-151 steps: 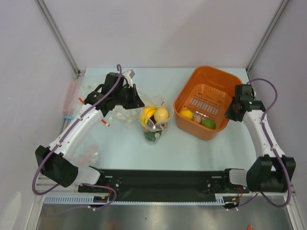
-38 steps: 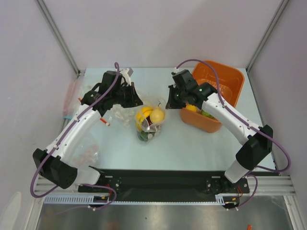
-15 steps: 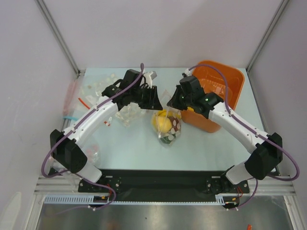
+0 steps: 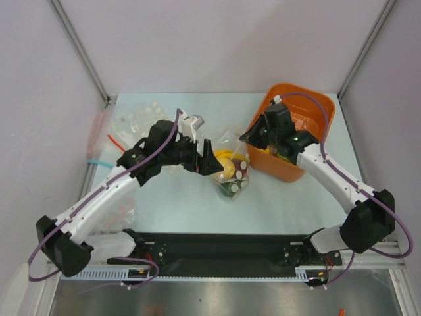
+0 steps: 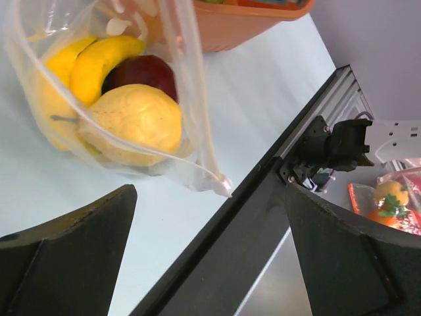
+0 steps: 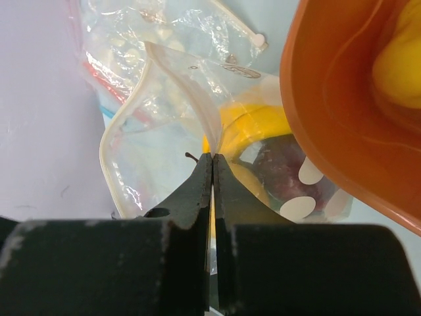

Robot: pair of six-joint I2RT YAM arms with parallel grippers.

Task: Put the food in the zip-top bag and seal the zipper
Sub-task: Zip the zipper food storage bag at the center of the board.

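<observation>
The dotted bag (image 4: 231, 174) stands at tabletop (image 4: 171, 197) centre, at 9 o'clock of the orange basket (image 4: 279, 170), holding a banana (image 5: 105, 56), pear (image 5: 135, 122) and apple (image 5: 143, 71). Right hand (image 4: 245, 138): pressed together, pinching the bag's mouth edge. Left hand (image 4: 212, 162): spread wide at the bag's 9 o'clock.

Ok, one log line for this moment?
right gripper shut on zip-top bag edge | left gripper open beside it | banana, pear, apple bagged | zipper unsealed
</observation>
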